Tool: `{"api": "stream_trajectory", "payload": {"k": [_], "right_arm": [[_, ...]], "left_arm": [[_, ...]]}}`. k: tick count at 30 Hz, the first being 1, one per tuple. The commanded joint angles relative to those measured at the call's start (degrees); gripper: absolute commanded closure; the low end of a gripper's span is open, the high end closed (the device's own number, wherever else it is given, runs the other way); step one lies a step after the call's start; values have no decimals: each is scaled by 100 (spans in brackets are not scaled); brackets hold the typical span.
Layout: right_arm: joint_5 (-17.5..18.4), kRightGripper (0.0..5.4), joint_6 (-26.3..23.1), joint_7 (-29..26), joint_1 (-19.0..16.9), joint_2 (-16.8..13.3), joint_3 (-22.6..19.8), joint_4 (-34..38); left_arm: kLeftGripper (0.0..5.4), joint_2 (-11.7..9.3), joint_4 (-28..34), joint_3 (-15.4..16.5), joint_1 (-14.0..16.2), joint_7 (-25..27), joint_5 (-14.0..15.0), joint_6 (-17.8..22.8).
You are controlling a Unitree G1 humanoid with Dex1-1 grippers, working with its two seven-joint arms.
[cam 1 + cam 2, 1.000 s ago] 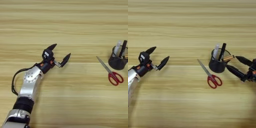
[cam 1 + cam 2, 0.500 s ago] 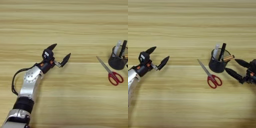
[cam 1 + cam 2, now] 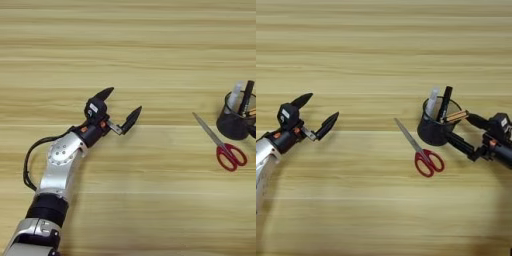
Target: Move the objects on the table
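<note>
A black wire-mesh pen cup [image 3: 437, 131] is flanked near the wood-grain surface's [image 3: 381, 55] right edge by the wide-spread right pincer [image 3: 461, 132]; red-handled steel scissors [image 3: 422, 150] lie beside. The left pincer [image 3: 121, 107] is held wide.

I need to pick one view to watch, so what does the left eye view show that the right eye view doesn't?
Only the left eye view shows the left arm's silver forearm down to the bottom edge. Only the right eye view shows the right gripper, open around the pen cup. Both show the open left gripper, the pen cup, the red-handled scissors and the table.
</note>
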State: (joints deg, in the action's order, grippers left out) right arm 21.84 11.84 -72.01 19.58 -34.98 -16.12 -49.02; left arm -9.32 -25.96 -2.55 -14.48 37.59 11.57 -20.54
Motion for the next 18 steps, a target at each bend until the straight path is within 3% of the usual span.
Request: {"api": "stream_trajectory", "payload": {"k": [1,18], "right_arm": [[-82,3,70,17,118,45,64,-64],[-368,3,354,429,539,274,241,-518]], "left_arm": [[0,0,-1,-9,-19,13,-36,-28],[0,6,-8,-10,-10,13,-38,-43]]}}
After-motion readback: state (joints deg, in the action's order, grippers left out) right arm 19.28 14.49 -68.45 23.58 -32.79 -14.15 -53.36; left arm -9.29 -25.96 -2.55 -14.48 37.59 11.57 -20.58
